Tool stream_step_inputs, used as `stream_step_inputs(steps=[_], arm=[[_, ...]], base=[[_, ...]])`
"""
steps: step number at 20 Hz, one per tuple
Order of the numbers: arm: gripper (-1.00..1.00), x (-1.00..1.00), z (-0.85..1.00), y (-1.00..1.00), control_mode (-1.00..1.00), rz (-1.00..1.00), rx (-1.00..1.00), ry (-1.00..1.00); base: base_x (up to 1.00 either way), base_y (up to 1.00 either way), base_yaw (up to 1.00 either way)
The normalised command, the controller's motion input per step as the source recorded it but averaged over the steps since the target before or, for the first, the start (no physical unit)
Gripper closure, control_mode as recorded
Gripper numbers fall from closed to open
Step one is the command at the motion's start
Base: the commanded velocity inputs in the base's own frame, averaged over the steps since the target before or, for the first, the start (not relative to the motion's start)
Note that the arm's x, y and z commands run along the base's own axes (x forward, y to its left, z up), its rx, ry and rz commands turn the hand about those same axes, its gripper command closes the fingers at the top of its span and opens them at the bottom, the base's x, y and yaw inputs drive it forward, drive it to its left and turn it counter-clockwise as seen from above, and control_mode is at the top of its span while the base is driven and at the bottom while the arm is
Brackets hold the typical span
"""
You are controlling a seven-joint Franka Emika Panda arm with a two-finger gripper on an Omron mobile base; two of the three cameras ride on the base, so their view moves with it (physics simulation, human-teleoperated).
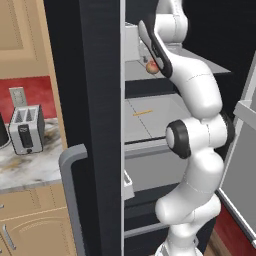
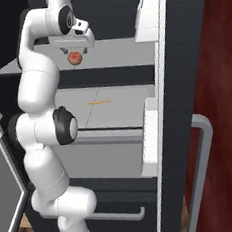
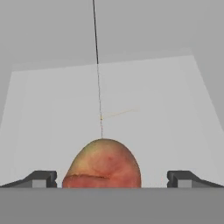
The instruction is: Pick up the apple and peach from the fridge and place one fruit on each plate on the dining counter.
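Observation:
The fridge (image 1: 95, 75) stands with both doors swung out. On its upper grey shelf (image 2: 117, 57) lies a red-and-yellow fruit (image 1: 151, 66) (image 2: 75, 58); I cannot tell whether it is the apple or the peach. My gripper (image 2: 74, 53) reaches down over it from above. In the hand view the fruit (image 3: 103, 164) sits between the two fingertips (image 3: 43, 178), with a gap on each side, so my gripper (image 3: 111, 179) is open around it. The plates and the dining counter are out of view.
A thin orange sliver (image 1: 142, 113) lies on the shelf below. Door bins (image 2: 151, 134) jut from the right door beside the arm. The left door's grey handle (image 1: 70, 170) is near. A toaster (image 1: 26, 129) stands on the marbled wall counter (image 1: 30, 167).

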Motion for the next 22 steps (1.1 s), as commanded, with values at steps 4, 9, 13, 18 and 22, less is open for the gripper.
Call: stream_step_inputs(steps=[4, 9, 13, 18, 22], arm=[[-1.00, 0.03, -0.12, 0.04, -1.00, 0.00, 0.00, 0.00], [-1.00, 0.00, -0.45, 0.13, -1.00, 0.00, 0.00, 0.00], [-1.00, 0.00, -0.32, 0.16, -1.00, 0.00, 0.00, -0.01], [-1.00, 0.00, -0.07, 0.02, -1.00, 0.00, 0.00, -0.01], [-1.00, 0.00, -0.09, 0.00, -1.00, 0.00, 0.01, 0.00]], base=[[0.00, 0.00, 0.00], [0.00, 0.00, 0.00], [0.00, 0.00, 0.00], [0.00, 0.00, 0.00], [0.00, 0.00, 0.00]])
